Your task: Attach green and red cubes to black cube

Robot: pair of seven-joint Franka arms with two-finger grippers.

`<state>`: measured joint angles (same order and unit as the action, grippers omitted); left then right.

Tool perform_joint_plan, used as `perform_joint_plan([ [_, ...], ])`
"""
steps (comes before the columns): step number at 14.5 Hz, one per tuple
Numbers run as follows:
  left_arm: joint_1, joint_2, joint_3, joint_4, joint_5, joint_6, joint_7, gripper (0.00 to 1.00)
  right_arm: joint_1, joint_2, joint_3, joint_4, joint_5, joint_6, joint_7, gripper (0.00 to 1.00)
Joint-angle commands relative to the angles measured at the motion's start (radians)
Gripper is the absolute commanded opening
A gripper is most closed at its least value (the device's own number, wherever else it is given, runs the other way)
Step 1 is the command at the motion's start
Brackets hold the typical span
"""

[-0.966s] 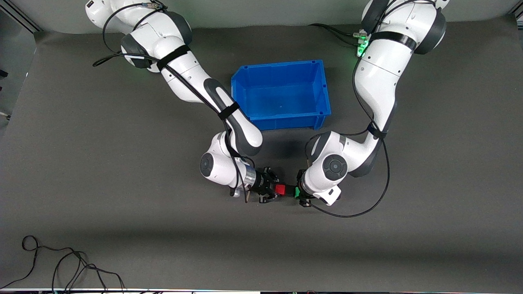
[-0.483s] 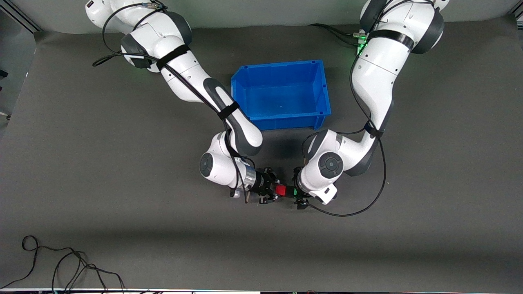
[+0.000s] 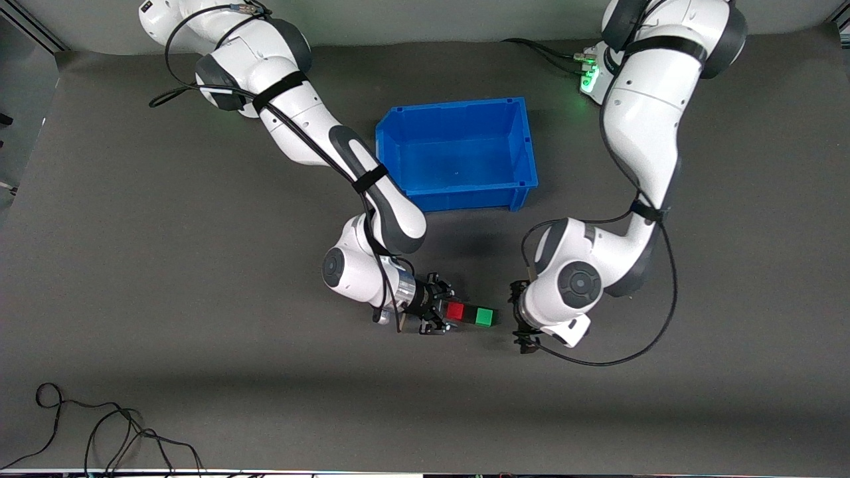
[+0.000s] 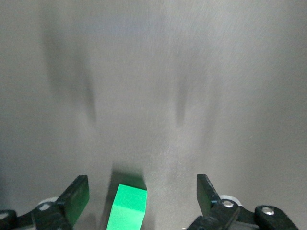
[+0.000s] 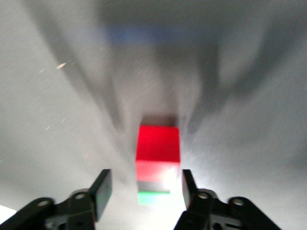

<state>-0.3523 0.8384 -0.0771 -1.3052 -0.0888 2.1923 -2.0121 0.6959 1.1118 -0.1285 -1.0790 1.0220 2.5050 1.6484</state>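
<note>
1. Right gripper [image 3: 443, 313]: low at the table, jaws set either side of the red cube [image 3: 455, 311]. The right wrist view shows a visible gap between each finger [image 5: 102, 190] and the cube's sides, so the claw is released, not clenched.
2. The red cube sits at this gripper's tips, at one end of a straight row of three cubes. Next along is the black cube [image 3: 470, 315], touching it; the green cube [image 3: 485, 317] touches the black one at the other end (in the right wrist view the row shows as red [image 5: 159, 148], a thin dark band [image 5: 153, 186], then green [image 5: 152, 198]).
3. Left gripper [image 3: 524, 332]: just off the green end of the row, toward the left arm's end of the table, apart from the cube. Jaws spread wide and holding nothing; in the left wrist view the green cube [image 4: 127, 209] lies on the table between the two fingers [image 4: 76, 195], touching neither.
4. Blue bin [image 3: 524, 143]: well apart from both grippers, farther from the front camera than the cube row, standing between the two arms.
5. Loose black cable [image 3: 99, 428]: lies on the table at the right arm's end, near the front edge.
</note>
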Motion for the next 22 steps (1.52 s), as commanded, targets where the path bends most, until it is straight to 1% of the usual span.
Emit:
perform_joint_plan([
  [1,0.073,-0.071,-0.003,-0.031,0.009,-0.109,0.105,1.00,-0.003,-0.043,-0.016,-0.018,0.012,-0.009,0.018,1.00],
  [3,0.136,-0.111,-0.001,-0.045,0.011,-0.189,0.231,1.00,-0.010,-0.081,-0.017,-0.056,0.010,-0.018,0.013,1.00],
  [4,0.168,-0.143,-0.001,-0.068,0.011,-0.209,0.301,1.00,-0.021,-0.098,-0.028,-0.062,-0.002,-0.055,0.013,1.00],
  [7,0.233,-0.270,0.002,-0.178,0.023,-0.226,0.516,1.00,-0.068,-0.148,-0.069,-0.062,-0.061,-0.211,0.010,1.00],
  [9,0.271,-0.329,0.002,-0.204,0.057,-0.259,0.634,1.00,-0.090,-0.190,-0.105,-0.062,-0.149,-0.322,0.002,1.00],
  [11,0.280,-0.373,0.002,-0.212,0.090,-0.263,0.748,1.00,-0.116,-0.239,-0.134,-0.064,-0.257,-0.431,-0.024,1.00],
  [12,0.280,-0.387,0.002,-0.221,0.110,-0.260,0.800,1.00,-0.127,-0.260,-0.149,-0.065,-0.298,-0.486,-0.071,1.00],
  [13,0.282,-0.403,0.002,-0.224,0.127,-0.264,0.847,1.00,-0.147,-0.283,-0.161,-0.073,-0.315,-0.550,-0.120,1.00],
  [14,0.282,-0.416,0.002,-0.235,0.142,-0.288,0.933,1.00,-0.168,-0.309,-0.174,-0.085,-0.315,-0.604,-0.171,1.00],
  [15,0.280,-0.420,0.002,-0.233,0.152,-0.348,1.025,1.00,-0.183,-0.341,-0.193,-0.105,-0.316,-0.651,-0.235,1.00],
  [17,0.280,-0.429,0.000,-0.229,0.231,-0.445,1.220,1.00,-0.185,-0.409,-0.279,-0.152,-0.318,-0.747,-0.376,1.00],
  [18,0.283,-0.441,0.000,-0.233,0.233,-0.460,1.293,1.00,-0.182,-0.440,-0.321,-0.174,-0.321,-0.793,-0.448,1.00],
  [19,0.303,-0.462,0.000,-0.243,0.233,-0.463,1.372,1.00,-0.181,-0.467,-0.353,-0.189,-0.347,-0.834,-0.514,1.00],
  [20,0.328,-0.485,-0.003,-0.256,0.227,-0.462,1.457,1.00,-0.182,-0.499,-0.373,-0.203,-0.393,-0.869,-0.576,1.00],
  [22,0.348,-0.525,-0.003,-0.269,0.190,-0.462,1.573,1.00,-0.181,-0.581,-0.387,-0.258,-0.491,-0.899,-0.656,1.00],
])
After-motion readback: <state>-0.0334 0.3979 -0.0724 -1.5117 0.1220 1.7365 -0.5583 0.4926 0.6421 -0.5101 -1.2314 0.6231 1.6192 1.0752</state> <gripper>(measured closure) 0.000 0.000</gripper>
